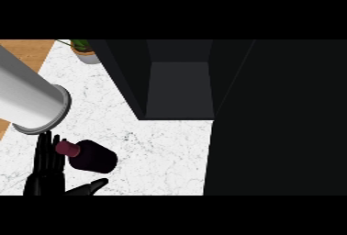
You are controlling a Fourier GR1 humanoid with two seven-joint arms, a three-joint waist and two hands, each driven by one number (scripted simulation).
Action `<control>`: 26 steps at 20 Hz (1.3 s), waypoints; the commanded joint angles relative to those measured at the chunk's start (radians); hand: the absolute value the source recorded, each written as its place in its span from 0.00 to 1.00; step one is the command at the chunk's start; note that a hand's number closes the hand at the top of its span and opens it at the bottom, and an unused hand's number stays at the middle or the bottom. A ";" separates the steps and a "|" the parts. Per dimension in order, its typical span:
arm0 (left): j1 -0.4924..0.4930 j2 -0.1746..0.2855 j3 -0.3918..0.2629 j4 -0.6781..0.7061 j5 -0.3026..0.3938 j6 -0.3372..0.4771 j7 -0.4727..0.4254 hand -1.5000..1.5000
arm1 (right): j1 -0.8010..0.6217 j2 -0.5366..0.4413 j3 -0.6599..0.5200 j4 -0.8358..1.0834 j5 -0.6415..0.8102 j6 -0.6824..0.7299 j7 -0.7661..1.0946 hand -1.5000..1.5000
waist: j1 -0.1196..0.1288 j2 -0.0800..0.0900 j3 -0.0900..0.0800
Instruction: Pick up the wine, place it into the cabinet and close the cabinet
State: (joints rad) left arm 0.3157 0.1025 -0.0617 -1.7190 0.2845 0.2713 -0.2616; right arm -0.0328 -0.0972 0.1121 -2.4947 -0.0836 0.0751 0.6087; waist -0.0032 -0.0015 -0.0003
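The wine bottle [95, 157] is dark maroon with a pinkish-red cap [66, 148] and sits on the white marble counter [163, 156] at the lower left. My left hand [46, 176] is just left of the bottle. Its fingers [46, 151] are straight and lie against the cap end, and its thumb [92, 186] sticks out below the bottle without closing on it. A grey cylindrical object fills the upper left. The dark cabinet [180, 87] stands open at the top middle, its inside bare. My right hand does not show.
A wide black cabinet door panel [278, 119] covers the whole right side of the view. A small potted plant [85, 49] stands at the counter's far left corner. Wood [24, 50] shows beyond the counter's left edge.
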 commanded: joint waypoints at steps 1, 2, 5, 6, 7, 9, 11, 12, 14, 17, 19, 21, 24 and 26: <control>-0.005 -0.020 -0.003 0.041 -0.007 -0.019 -0.036 0.00 | 0.032 -0.007 -0.020 -0.161 -0.082 0.000 0.072 0.00 | 0.000 0.000 0.000; -0.065 -0.005 0.036 0.077 0.033 -0.035 0.008 0.00 | 0.092 0.023 0.033 -0.115 -0.035 0.018 -0.012 0.00 | -0.002 0.000 0.000; -0.052 -0.046 0.020 0.109 0.000 -0.022 -0.077 0.00 | 0.005 0.018 0.025 -0.146 -0.032 -0.019 0.081 0.00 | 0.001 0.000 0.000; -0.040 -0.027 0.027 0.077 0.009 -0.037 -0.054 0.00 | 0.004 0.010 0.004 -0.148 -0.052 -0.017 0.093 0.00 | 0.002 0.000 0.000; -0.030 -0.032 0.025 0.124 0.008 -0.051 -0.073 0.00 | 0.016 -0.033 -0.129 -0.122 -0.185 0.032 0.053 0.00 | 0.000 0.000 0.001; -0.058 -0.025 0.049 0.166 0.016 -0.076 -0.103 0.00 | -0.050 0.005 -0.026 -0.109 -0.063 -0.018 0.093 0.00 | 0.003 0.000 0.000; -0.065 -0.007 0.078 0.260 0.035 -0.132 -0.164 0.00 | -0.008 0.003 0.010 -0.196 -0.038 -0.027 0.138 0.00 | -0.005 -0.001 -0.001; -0.026 0.021 0.100 0.210 0.066 -0.159 -0.136 0.00 | -0.055 -0.002 -0.005 -0.150 -0.055 -0.030 0.143 0.00 | 0.003 -0.001 0.000; -0.092 -0.025 0.084 0.307 0.025 -0.125 -0.182 0.00 | -0.052 -0.007 -0.065 -0.122 -0.118 -0.012 0.106 0.00 | -0.001 0.001 0.000; -0.144 -0.048 0.091 0.357 0.023 -0.109 -0.185 0.00 | 0.023 0.008 -0.006 -0.134 -0.068 0.014 0.068 0.00 | -0.003 0.001 0.000; -0.106 -0.052 0.070 0.355 -0.004 -0.114 -0.213 0.00 | -0.071 0.003 -0.028 -0.120 -0.080 -0.020 0.131 0.00 | 0.001 0.000 0.000; -0.155 -0.059 0.095 0.437 0.004 -0.128 -0.246 0.00 | -0.048 0.011 -0.028 -0.127 -0.051 -0.026 0.122 0.00 | -0.001 0.001 0.000; -0.109 -0.088 0.044 0.333 -0.019 -0.077 -0.173 0.00 | 0.002 0.014 -0.039 -0.129 -0.080 0.000 0.078 0.00 | 0.000 0.000 0.001; -0.164 -0.078 0.082 0.410 -0.010 -0.100 -0.226 0.00 | -0.018 0.004 -0.033 -0.145 -0.074 0.001 0.116 0.00 | -0.001 0.000 0.000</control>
State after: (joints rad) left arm 0.1808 0.0393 0.0160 -1.3410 0.2860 0.1607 -0.4667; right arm -0.1118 -0.0910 0.0818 -2.4958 -0.0850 0.0640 0.6819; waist -0.0033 -0.0012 -0.0002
